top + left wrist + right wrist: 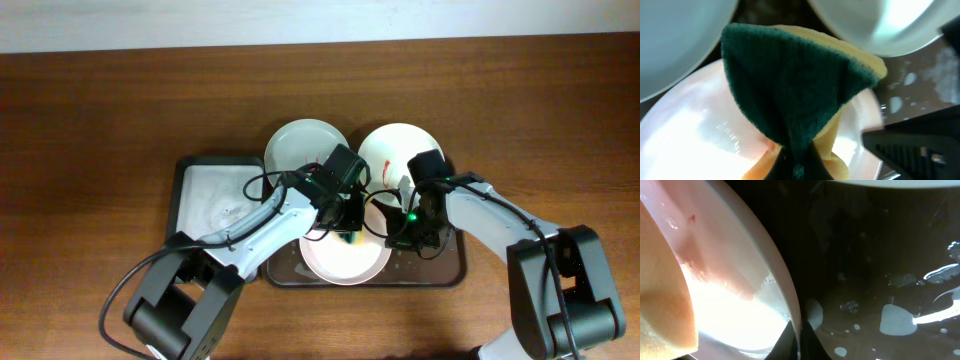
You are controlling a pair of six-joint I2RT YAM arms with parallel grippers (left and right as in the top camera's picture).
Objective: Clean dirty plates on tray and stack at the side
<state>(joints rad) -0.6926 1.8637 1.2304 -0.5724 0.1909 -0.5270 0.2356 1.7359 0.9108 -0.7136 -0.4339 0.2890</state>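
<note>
Overhead, sudsy brown tray (445,271) rests on wooden table (100,100).

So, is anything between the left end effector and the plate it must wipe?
Only its own sponge, held by the left end effector over the near white plate. Nothing else is visible in the way; the right end effector grips that plate's rim at the side.

The overhead view is bright and even, with light from above and only soft, short shadows on the counter (100,100). The front plate (345,258) is almost burnt out to white. In the left wrist view the sponge (790,85) is very near and soft, and the plate behind it glares pinkish. In the right wrist view the tray (880,255) is dark, with small sharp reflections on the wet spots, and the left edge is blurred.
</note>
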